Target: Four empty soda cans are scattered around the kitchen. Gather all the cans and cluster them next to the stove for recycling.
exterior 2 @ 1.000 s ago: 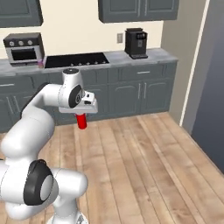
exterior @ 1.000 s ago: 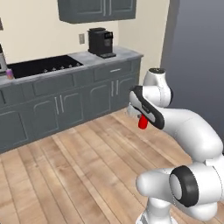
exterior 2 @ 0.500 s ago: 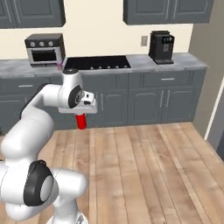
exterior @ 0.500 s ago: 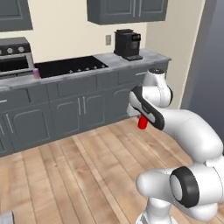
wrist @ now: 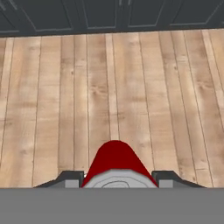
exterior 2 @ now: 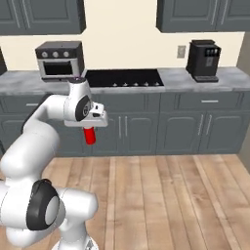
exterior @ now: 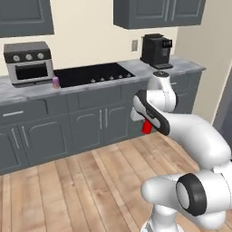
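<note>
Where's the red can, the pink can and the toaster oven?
red can [exterior 2: 89,135], right base view, its side below the hand
pink can [exterior: 55,82], left base view, its side
toaster oven [exterior: 29,64], left base view, its door

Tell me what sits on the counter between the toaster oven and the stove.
In the left base view, a purplish-pink soda can stands upright between the toaster oven and the stove, at the cooktop's left edge.

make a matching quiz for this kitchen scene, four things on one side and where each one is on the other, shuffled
Things:
1. red can
2. pink can
3. coffee machine
4. toaster oven

Places:
A. counter, right of the stove
B. counter, left of the stove
C. held in the gripper over the wood floor
D. counter, between toaster oven and stove

Pairs: 1-C, 2-D, 3-A, 4-B
</note>
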